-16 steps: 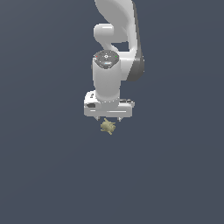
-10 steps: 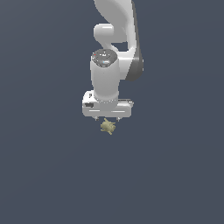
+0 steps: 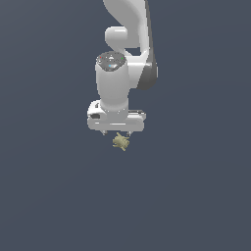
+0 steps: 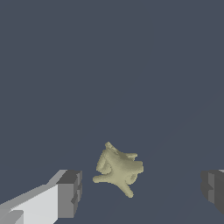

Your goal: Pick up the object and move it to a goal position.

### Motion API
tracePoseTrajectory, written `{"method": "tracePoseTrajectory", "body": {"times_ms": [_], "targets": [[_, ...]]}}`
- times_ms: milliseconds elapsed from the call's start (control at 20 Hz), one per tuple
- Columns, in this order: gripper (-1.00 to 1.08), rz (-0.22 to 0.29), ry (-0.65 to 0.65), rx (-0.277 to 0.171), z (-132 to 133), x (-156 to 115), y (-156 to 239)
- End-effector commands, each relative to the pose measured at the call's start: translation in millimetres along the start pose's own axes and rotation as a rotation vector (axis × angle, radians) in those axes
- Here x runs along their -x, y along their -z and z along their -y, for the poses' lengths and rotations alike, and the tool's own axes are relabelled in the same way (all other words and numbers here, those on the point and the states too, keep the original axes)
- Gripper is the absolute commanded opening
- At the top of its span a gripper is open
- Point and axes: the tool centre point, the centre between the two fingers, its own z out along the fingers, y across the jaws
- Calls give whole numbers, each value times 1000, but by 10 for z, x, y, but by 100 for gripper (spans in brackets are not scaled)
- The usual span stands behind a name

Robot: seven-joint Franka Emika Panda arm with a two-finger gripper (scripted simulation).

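Note:
The object (image 3: 120,141) is a tiny olive-tan knobbly lump with short spikes, lying on the flat grey-blue floor. My white gripper (image 3: 116,133) hangs right above it, pointing down, with only its short fingertips showing under the hand. In the wrist view the object (image 4: 118,169) lies between the two dark finger pads (image 4: 70,194), with a clear gap on each side. The gripper (image 4: 142,189) is open and touches nothing.
The white arm (image 3: 128,29) rises behind the hand toward the top of the exterior view. Around the object there is only the plain grey-blue floor (image 3: 196,196).
The hand has risen slightly and shifted a touch to the exterior view's left. The object has not moved.

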Motion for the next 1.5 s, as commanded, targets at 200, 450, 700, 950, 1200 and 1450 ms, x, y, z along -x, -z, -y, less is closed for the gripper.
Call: {"method": "tracePoseTrajectory", "body": {"times_ms": [200,450,700,950,1200,1450], "targets": [[100,2,47,1,-2,19,-39],[100,6,125,2,-2,52,-102],[100,11,237,4,0,100,-192],[100,18,376,3,5,161,-300],[100,23,518,1,14,226,-406],[100,28,660,-3,27,292,-508]]}}
